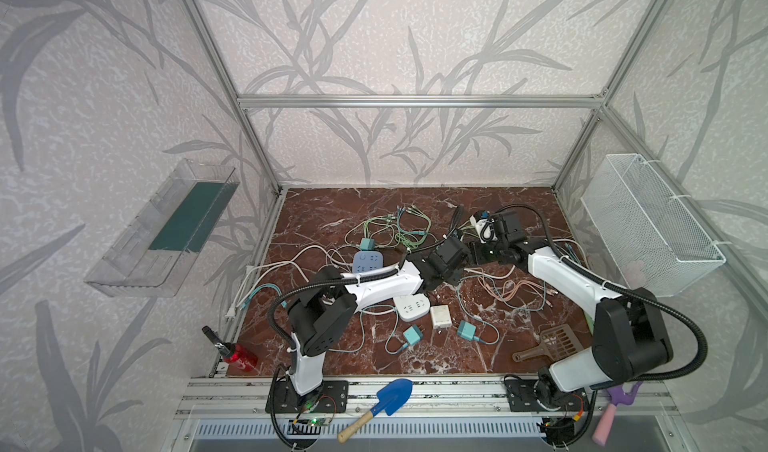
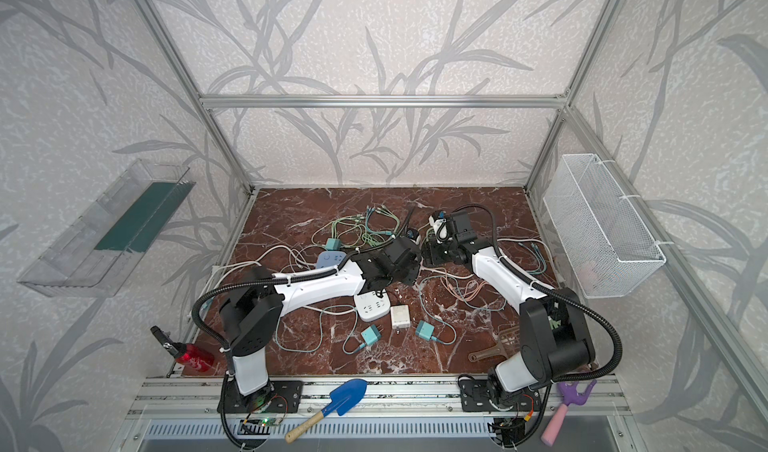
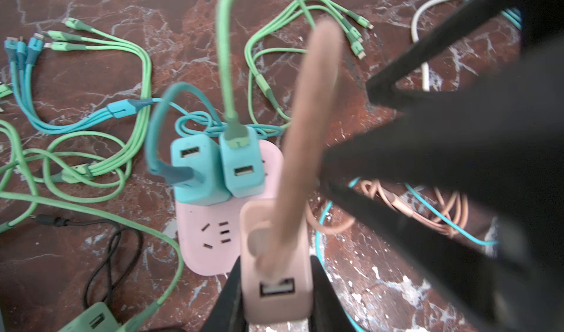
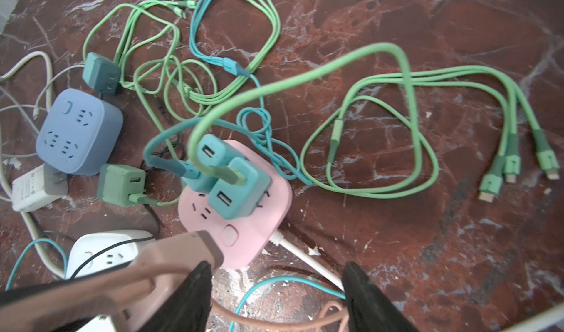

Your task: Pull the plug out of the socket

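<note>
A pink plug (image 3: 276, 284) with a pink cable (image 3: 308, 132) sits between the fingers of my left gripper (image 3: 276, 261), which is shut on it. The plug is raised beside the pink socket (image 3: 210, 245), and its prongs are hidden. In the right wrist view the same plug (image 4: 158, 269) hangs near the pink socket's (image 4: 253, 232) edge. Two teal plugs (image 4: 235, 190) stand in the socket. My right gripper (image 4: 277, 266) is open above the table beside the socket, holding nothing. In both top views the two arms hide the socket.
A blue socket (image 4: 76, 132), a white socket (image 4: 100, 254), a green plug (image 4: 122, 184) and a white adapter (image 4: 33, 187) lie close by. Green cables (image 4: 412, 132) loop across the marble. A wire basket (image 1: 648, 221) hangs on the right wall. A brown scoop (image 1: 552, 342) lies front right.
</note>
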